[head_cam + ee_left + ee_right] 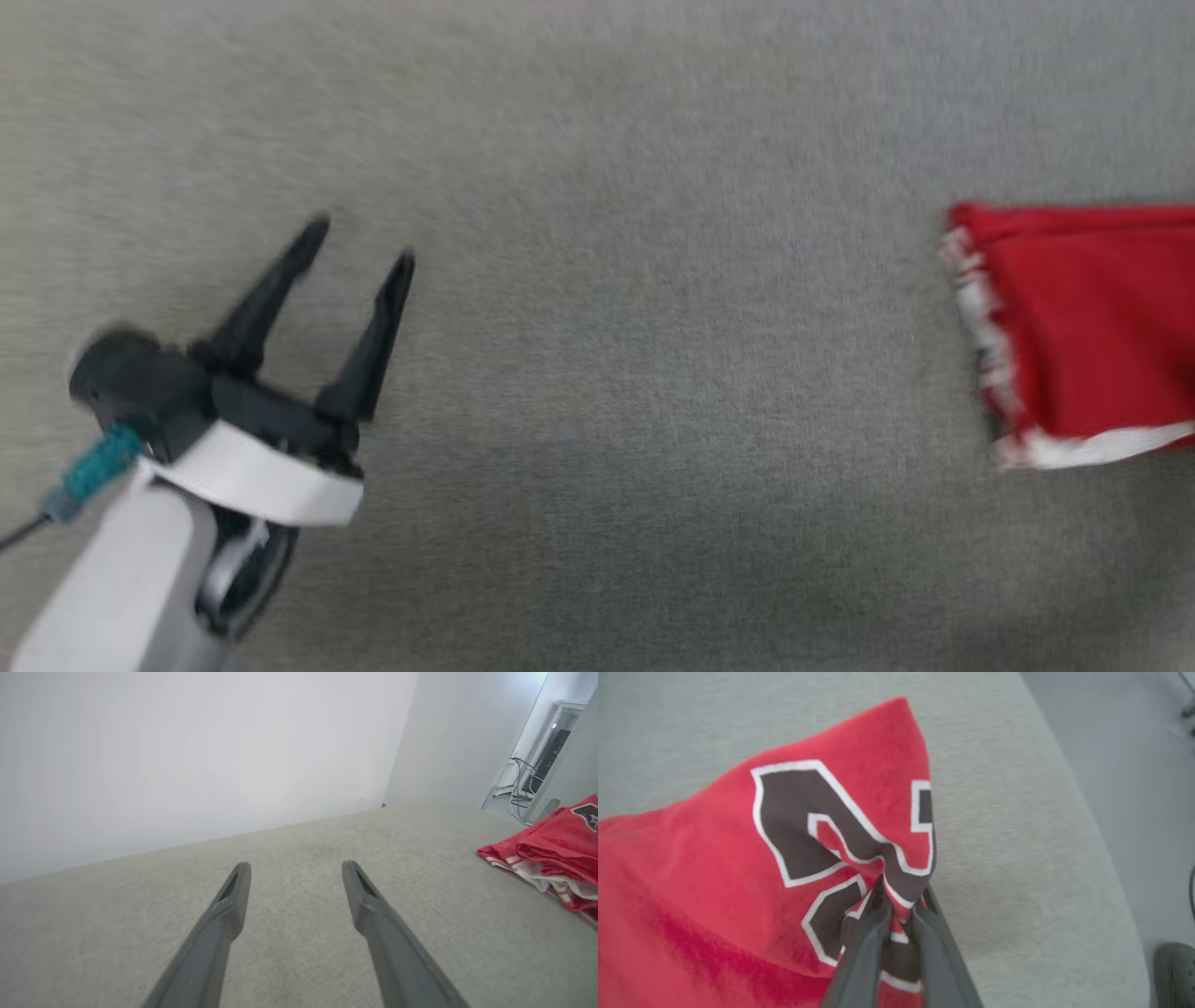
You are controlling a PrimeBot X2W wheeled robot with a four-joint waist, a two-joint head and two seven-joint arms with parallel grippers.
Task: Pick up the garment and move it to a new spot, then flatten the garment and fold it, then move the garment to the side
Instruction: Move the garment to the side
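The garment (1088,327), a red jersey with white striped trim, lies on the grey cloth surface at the right edge of the head view. From the left wrist it appears as a rumpled red heap, the garment (556,856), at the far right. In the right wrist view my right gripper (901,896) is shut on a pinched fold of the garment (738,868), right at the black white-outlined number, and the cloth rises to a peak there. My left gripper (362,245) stands open at the lower left, well apart from the jersey, nothing between its fingers (233,896).
The grey cloth surface (653,373) stretches wide between left gripper and jersey. Its rounded edge (1106,868) drops to a grey floor on the right, where a dark shoe (1176,970) shows. A white wall (187,756) and a corner with cables (523,784) lie beyond.
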